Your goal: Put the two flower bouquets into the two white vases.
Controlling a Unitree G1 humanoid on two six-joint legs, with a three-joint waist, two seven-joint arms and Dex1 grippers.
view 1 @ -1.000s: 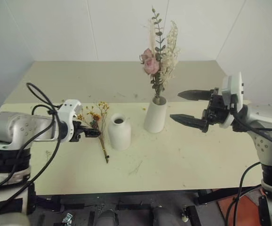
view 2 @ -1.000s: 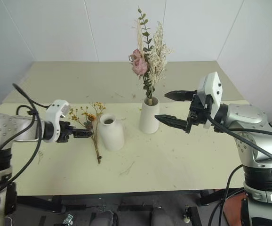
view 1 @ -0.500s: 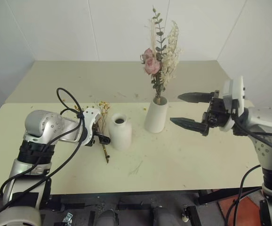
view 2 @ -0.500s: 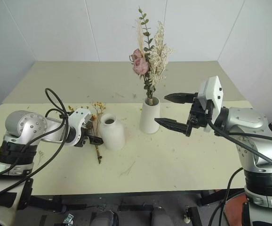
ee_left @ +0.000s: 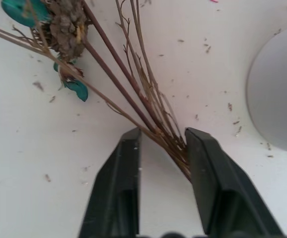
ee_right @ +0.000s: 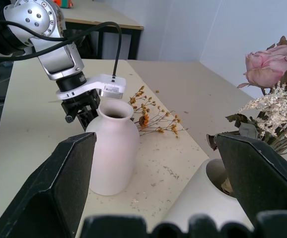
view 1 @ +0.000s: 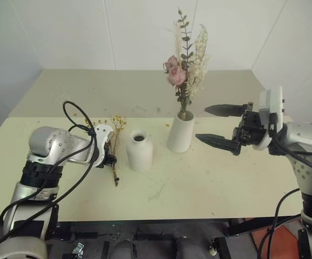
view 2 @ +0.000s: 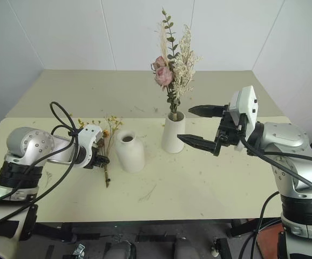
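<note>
Pinching brown stems of yellow bouquet (ee_left: 148,106) between left gripper (ee_left: 163,148) fingers; still low at the table, short vase (view 1: 139,152) beside; right gripper (view 1: 219,125) agape.

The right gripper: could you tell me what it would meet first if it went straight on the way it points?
Probably the short vase, which stands between the open right gripper's fingers in its wrist view, ahead of it. The tall vase lies beside that line and might be brushed; depth is unclear.
</note>
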